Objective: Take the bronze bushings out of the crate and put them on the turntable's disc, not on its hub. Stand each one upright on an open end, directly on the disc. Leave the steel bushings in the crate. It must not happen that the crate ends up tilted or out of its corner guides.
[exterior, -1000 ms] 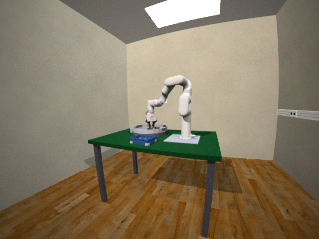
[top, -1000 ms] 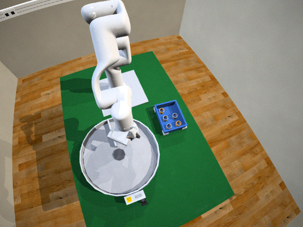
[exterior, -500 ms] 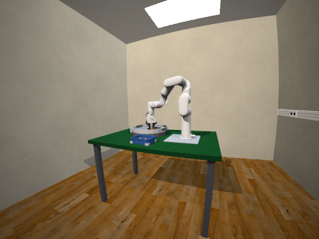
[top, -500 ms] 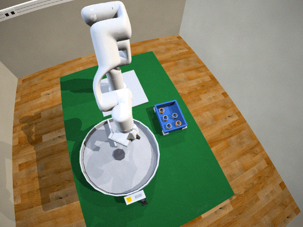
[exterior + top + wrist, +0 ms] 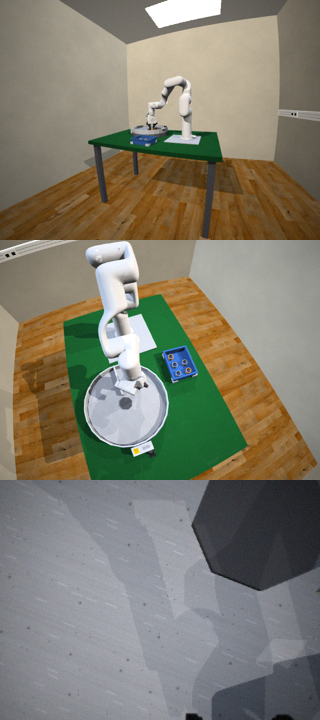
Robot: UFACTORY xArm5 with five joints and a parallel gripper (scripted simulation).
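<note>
Bronze bushing [image 5: 153, 127] pinched in the gripper [image 5: 141, 386], low over the disc [image 5: 144, 420] beside the dark hub [image 5: 125, 403]; two more bronze ones sit in the crate [image 5: 192, 366].

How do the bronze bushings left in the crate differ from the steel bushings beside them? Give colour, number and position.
Colour: the bronze bushings are orange-brown; the steel bushings are grey. Number: two bronze bushings remain in the crate, against three steel bushings. Position: the bronze ones sit at opposite corners, the other at; the steel ones lie between them, around the middle. Shared: all five stand upright with an open end up, and look alike in size.
</note>
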